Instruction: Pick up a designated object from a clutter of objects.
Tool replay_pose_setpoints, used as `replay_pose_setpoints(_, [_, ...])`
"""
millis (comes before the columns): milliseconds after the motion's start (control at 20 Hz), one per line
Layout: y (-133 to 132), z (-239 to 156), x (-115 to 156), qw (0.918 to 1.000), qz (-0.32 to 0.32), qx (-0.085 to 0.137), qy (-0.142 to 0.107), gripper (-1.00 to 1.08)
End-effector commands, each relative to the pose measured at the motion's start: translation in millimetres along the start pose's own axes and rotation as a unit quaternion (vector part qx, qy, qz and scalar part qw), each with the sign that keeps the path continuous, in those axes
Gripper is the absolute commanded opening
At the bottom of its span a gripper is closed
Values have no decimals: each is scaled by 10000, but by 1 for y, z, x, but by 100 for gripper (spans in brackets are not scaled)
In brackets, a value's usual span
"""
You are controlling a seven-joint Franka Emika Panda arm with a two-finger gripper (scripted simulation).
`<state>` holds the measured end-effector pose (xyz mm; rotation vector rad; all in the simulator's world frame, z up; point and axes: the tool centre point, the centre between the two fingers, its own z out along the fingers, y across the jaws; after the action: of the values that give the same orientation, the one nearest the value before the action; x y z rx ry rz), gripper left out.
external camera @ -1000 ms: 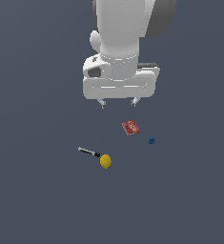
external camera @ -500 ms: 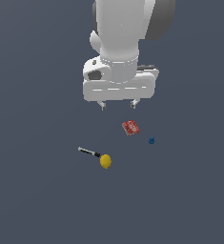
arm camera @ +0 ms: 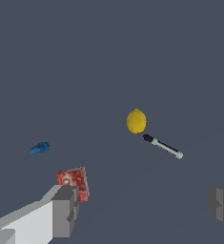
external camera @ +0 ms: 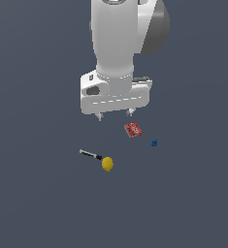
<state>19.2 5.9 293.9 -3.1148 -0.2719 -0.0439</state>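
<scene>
Rod tool (external camera: pixel 90 154) lies flat, black end just beside yellow ball (external camera: pixel 107 163); gripper (external camera: pixel 115 115) hangs above, fingers spread, empty. Looks light, stiff, thin — you'd pinch mid-shaft, w/ care vs. slipping.

Landmark: ball (external camera: pixel 107 164). The rod (external camera: pixel 90 154) lies just beside it toward the exterior view's left, one end nearly touching the ball. The packet (external camera: pixel 133 130) lies up and toward the exterior view's right of the ball, the small piece (external camera: pixel 154 143) farther right still, both well apart from it.
</scene>
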Motion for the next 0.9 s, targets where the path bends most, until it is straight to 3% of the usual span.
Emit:
replay_pose_setpoints(0, [7, 11, 2, 9997, -240, -23, -13, 100])
replay_pose_setpoints(450, [36, 55, 6, 9920, -1260, -92, -72, 100])
replay_pose_setpoints(850, [60, 95, 6, 9760, -2172, -114, -125, 100])
